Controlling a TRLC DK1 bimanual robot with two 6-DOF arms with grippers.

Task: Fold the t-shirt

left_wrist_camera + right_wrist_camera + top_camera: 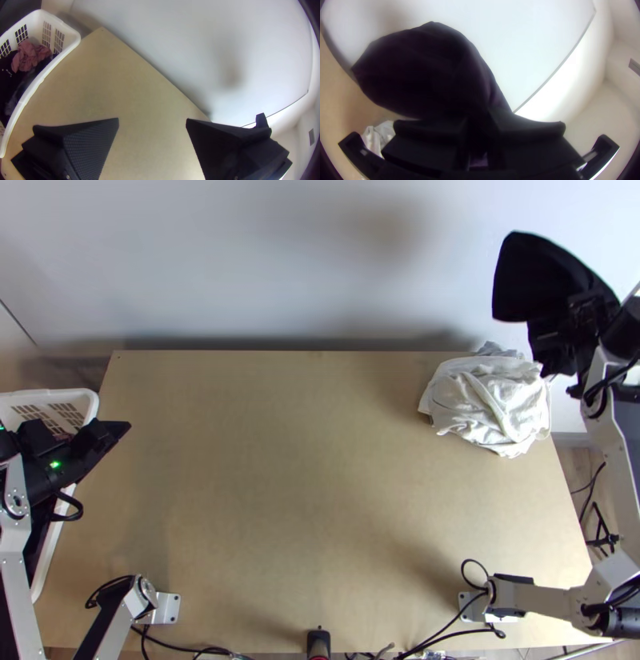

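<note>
At the top view's upper right, my right gripper (588,322) is raised beyond the table's far right corner, shut on a dark t-shirt (534,278). In the right wrist view the dark t-shirt (426,70) bulges out bunched from my right gripper (478,121), whose fingers are pressed together on it. Its lower part blends into the black fingers. My left gripper (92,440) is at the table's left side by the basket, holding nothing. The left wrist view has my left gripper (152,120) with its fingers wide apart over bare wood.
A bunched white cloth (488,404) lies at the far right corner of the table (304,476). Along the left edge stands a white basket (68,396); pink cloth (28,55) and dark clothes lie inside it. A pale wall (304,260) rises behind the table.
</note>
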